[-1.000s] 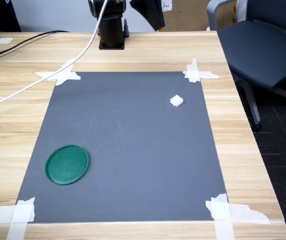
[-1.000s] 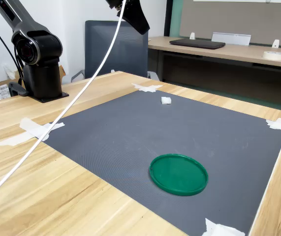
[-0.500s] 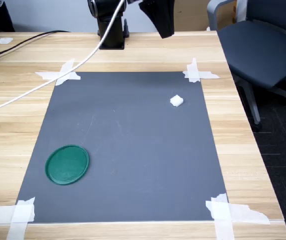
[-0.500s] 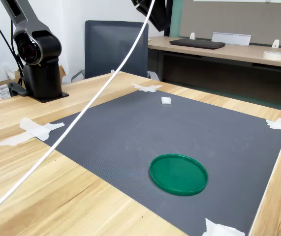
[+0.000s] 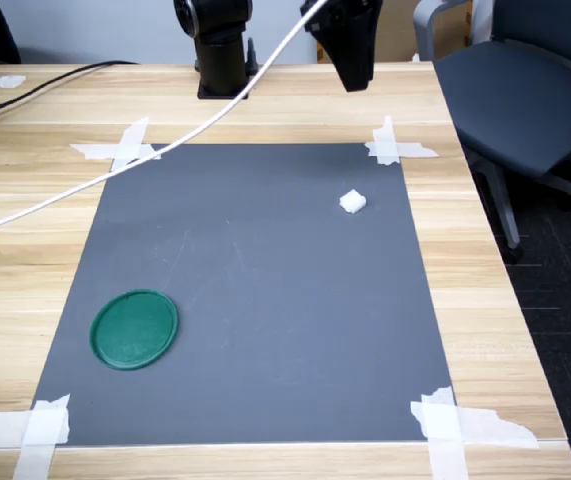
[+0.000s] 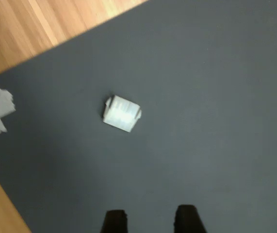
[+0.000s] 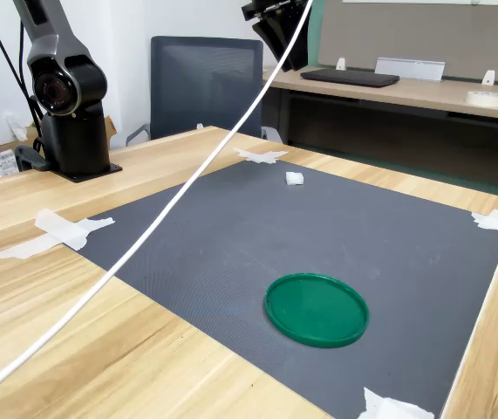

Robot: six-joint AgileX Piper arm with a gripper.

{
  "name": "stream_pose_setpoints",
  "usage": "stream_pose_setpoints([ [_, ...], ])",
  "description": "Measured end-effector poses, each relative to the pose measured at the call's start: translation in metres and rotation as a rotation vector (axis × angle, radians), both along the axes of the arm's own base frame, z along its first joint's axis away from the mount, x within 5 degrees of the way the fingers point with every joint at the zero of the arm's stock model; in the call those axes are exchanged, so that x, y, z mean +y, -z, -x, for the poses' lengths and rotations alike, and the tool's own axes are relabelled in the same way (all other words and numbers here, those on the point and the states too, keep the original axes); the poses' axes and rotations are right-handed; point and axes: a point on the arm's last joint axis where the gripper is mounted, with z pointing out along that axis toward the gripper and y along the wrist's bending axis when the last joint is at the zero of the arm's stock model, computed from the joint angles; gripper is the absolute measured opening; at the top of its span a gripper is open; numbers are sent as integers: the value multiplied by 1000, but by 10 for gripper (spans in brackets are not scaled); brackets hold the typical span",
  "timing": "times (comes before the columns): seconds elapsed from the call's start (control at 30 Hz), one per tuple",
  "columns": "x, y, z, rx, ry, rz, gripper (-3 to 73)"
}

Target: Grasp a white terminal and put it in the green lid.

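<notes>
A gray mat on a wooden bench

The white terminal [image 5: 353, 202] lies near the mat's [image 5: 265, 300] far right corner. The green lid [image 5: 134, 328] lies well apart, near the left edge.

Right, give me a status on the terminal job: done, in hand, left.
Done: nothing placed; the green lid sits empty on the grey mat. In hand: the pincer, open and holding nothing, hangs high above the white terminal, which lies near the mat's far corner in the first exterior view. Left: descend, grasp it, carry it across to the lid, release.
</notes>
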Motion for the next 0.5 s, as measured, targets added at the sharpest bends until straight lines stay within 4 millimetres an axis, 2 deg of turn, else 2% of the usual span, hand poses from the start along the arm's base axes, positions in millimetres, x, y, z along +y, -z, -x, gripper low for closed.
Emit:
stream_pose_setpoints([
  [0.2,3,2,-8,-43,-75,54,203],
  [0.37,6,8,-12,-5,-80,75,203],
  [0.5,9,16,-16,22,-105,104,242],
])
